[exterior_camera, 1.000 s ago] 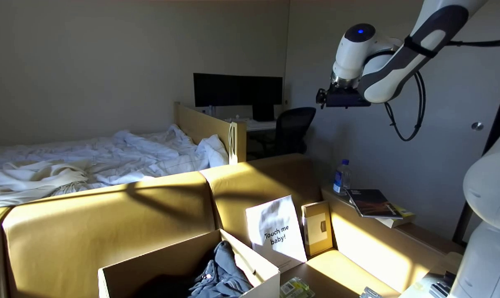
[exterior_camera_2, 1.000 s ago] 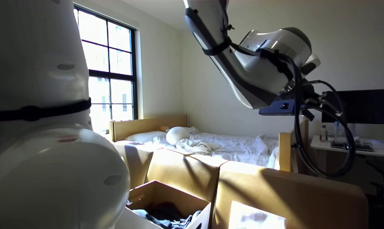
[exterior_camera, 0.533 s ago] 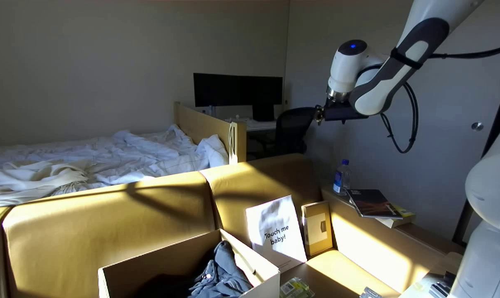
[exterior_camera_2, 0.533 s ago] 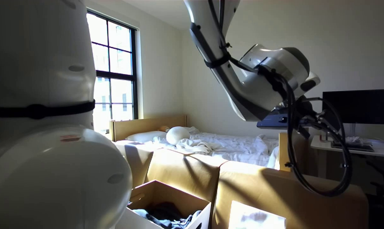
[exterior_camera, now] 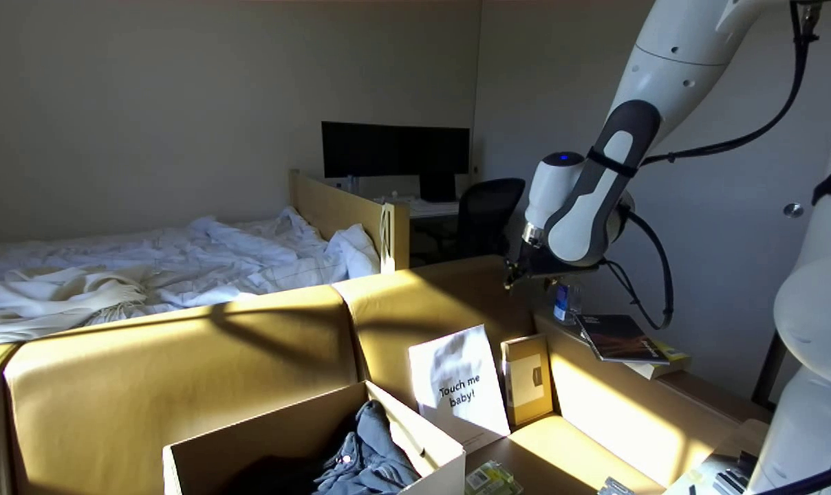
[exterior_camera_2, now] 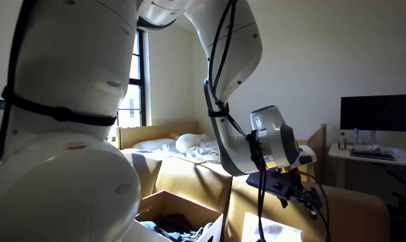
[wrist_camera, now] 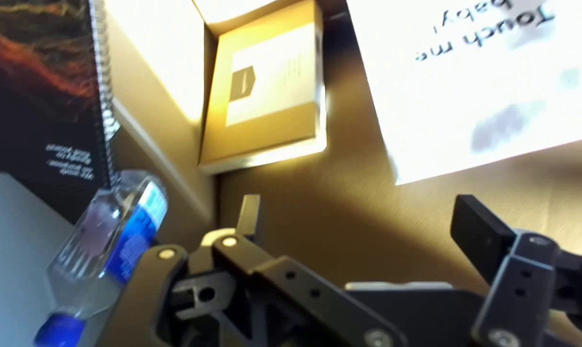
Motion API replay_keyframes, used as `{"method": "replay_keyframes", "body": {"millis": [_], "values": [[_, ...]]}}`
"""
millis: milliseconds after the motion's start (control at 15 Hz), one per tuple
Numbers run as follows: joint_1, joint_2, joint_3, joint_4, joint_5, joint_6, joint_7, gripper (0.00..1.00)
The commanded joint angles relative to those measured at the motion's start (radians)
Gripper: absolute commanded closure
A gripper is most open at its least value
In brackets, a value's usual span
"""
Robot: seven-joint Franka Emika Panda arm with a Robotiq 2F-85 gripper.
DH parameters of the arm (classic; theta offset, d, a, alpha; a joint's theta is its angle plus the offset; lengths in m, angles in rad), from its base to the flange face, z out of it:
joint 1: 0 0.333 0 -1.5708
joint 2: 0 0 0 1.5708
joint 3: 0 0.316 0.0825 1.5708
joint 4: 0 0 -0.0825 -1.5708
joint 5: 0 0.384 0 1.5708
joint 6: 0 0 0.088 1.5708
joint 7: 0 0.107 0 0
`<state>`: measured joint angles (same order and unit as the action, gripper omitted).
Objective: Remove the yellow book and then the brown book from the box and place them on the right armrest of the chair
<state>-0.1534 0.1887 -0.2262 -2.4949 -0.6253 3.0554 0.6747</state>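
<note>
On the right armrest (exterior_camera: 706,393), we see the brown book (exterior_camera: 620,337) lying upon the yellow book (exterior_camera: 673,358) | far right: gripper (wrist_camera: 356,217), jaws spread wide | near left: box (exterior_camera: 278,436)

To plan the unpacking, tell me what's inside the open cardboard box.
Crumpled blue-grey fabric lies bunched inside the cardboard box. Whatever is beneath the fabric is covered, and the shadowed part beside it is too dark to make out.

A bottle (wrist_camera: 103,258) is standing near the gripper (wrist_camera: 363,221); a white sign (exterior_camera: 460,385) is leaning below it. A bed (exterior_camera: 350,210) and monitor (exterior_camera: 396,149) are standing well beyond it.
</note>
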Motion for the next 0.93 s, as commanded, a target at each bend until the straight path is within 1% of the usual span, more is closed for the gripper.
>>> {"method": "replay_keyframes", "body": {"millis": [0,67,133,333,400,533,667,733,800,867], "values": [[-0.019,-0.014,0.110,-0.153,0.224,0.071,-0.266,0.00],[-0.114,-0.007,0.227,-0.179,0.238,0.070,-0.304,0.00],[-0.154,0.007,0.292,-0.207,0.287,0.078,-0.370,0.00],[-0.373,0.078,0.541,-0.269,0.391,0.089,-0.563,0.00],[-0.444,0.103,0.606,-0.276,0.405,0.074,-0.627,0.00],[-0.594,0.149,0.715,-0.266,0.399,-0.001,-0.749,0.00],[-0.744,0.157,0.816,-0.236,0.383,-0.143,-0.857,0.00],[-0.790,0.146,0.848,-0.215,0.394,-0.238,-0.910,0.00],[-0.602,0.134,0.716,-0.247,0.496,-0.118,-0.889,0.00],[-0.644,0.131,0.735,-0.230,0.496,-0.175,-0.931,0.00]]}}
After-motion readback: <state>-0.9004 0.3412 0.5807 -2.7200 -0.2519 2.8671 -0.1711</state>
